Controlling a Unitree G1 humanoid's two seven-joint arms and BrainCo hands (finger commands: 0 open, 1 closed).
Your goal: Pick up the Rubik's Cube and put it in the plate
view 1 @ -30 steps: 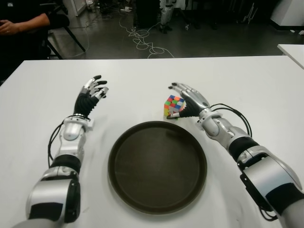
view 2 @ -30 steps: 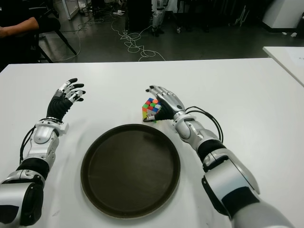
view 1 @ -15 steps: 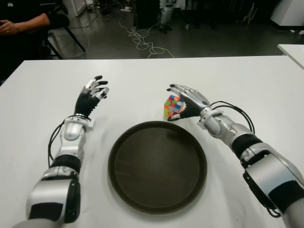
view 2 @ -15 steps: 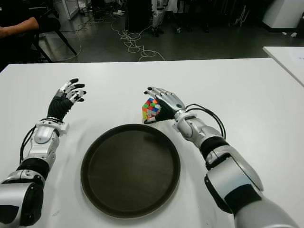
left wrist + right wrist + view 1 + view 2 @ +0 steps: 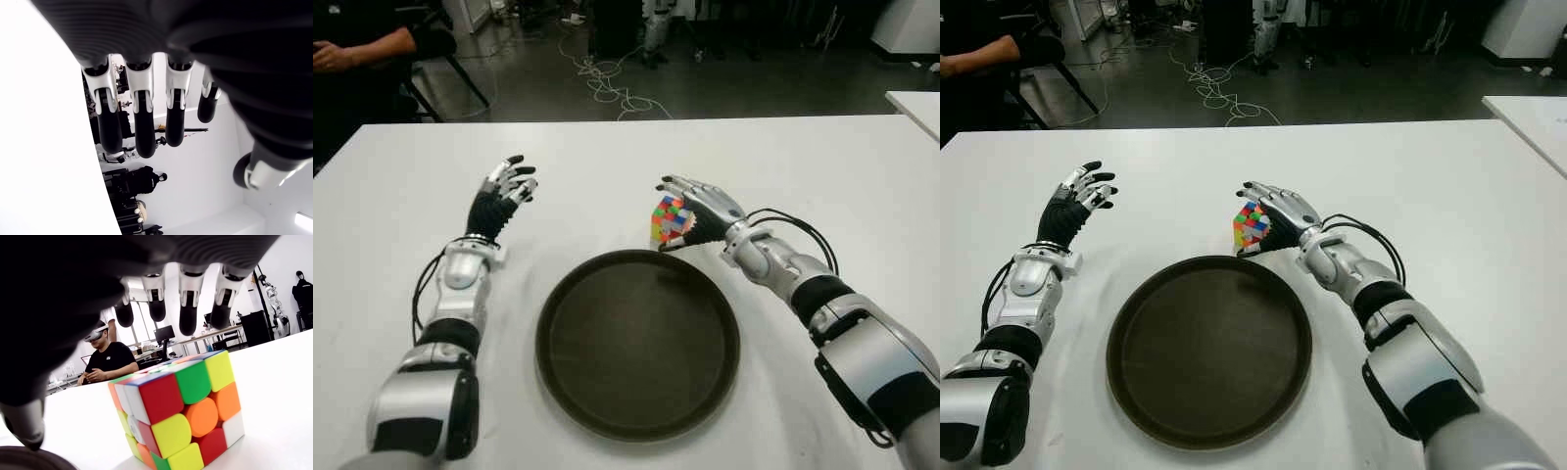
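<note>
The Rubik's Cube (image 5: pixel 667 219) stands on the white table (image 5: pixel 822 166), just beyond the far rim of the dark round plate (image 5: pixel 607 392). My right hand (image 5: pixel 693 208) cups it from the right. Its fingers (image 5: pixel 188 308) arch over the top of the cube (image 5: pixel 178 413) without touching it, and the thumb (image 5: pixel 24 426) hangs low at the near side, also apart. My left hand (image 5: pixel 504 191) shows to the left of the plate with its fingers (image 5: pixel 142 122) half curled and nothing in them.
A seated person's arm (image 5: pixel 362 49) shows beyond the table's far left corner. Cables (image 5: pixel 607 83) lie on the floor behind. A second white table (image 5: pixel 915 103) stands at the right. In the right wrist view a person with a headset (image 5: pixel 107 357) sits in the background.
My right hand has dipped a little, with the fingers arched further over the cube. The cube has barely shifted. The left hand has hardly moved.
</note>
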